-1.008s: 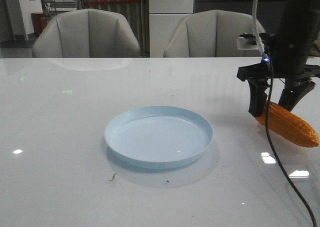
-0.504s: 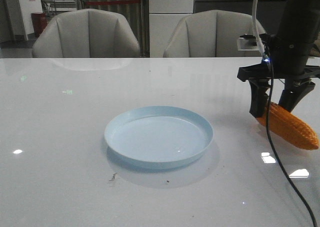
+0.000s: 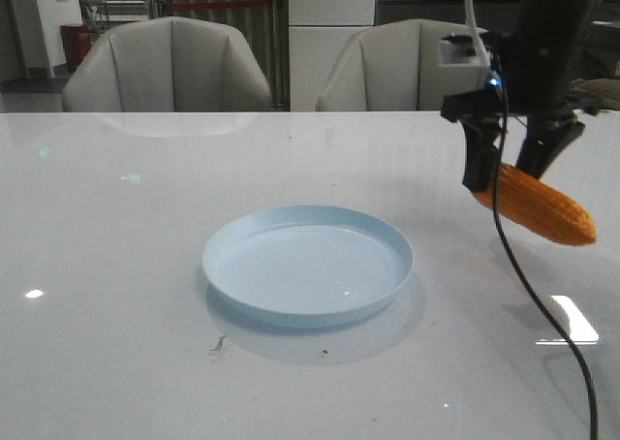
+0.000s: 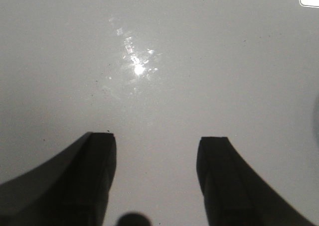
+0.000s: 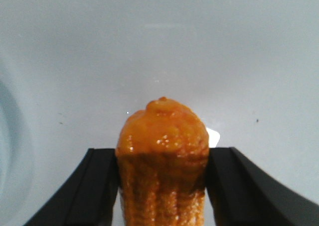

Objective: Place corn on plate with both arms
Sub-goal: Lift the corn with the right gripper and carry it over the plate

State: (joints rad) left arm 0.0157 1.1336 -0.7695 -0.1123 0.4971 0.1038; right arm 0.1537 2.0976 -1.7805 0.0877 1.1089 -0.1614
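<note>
Presently the right claw (image 3: 506, 173) pinches the corn (image 3: 539, 207) near its blunt end, one black finger on each side of the cob. In the front view the corn is off the white surface (image 3: 126, 295) and hangs in the air, tilted, with its tapered end pointing down and toward the right edge of the frame. A thin black cable (image 3: 542, 314) trails down from the right arm and crosses in front of the cob. The right wrist view confirms the grip: the corn (image 5: 162, 161) fills the gap between the two fingers (image 5: 94, 186), both pressed against its bumpy sides, with bare surface beyond its rounded tip.

The plate (image 3: 308, 264), pale blue and round, sits flat on the surface near the centre, to the left of the corn and clearly apart from it. Nothing lies in it. Part of its curved rim shows at the edge of the right wrist view.

The left claw (image 4: 155, 178) is spread, its two dark fingers (image 4: 97, 176) apart with only bare surface between them; it grips nothing. It is outside the front view.

Two pale upholstered chairs (image 3: 170, 67) stand behind the far edge of the surface.
</note>
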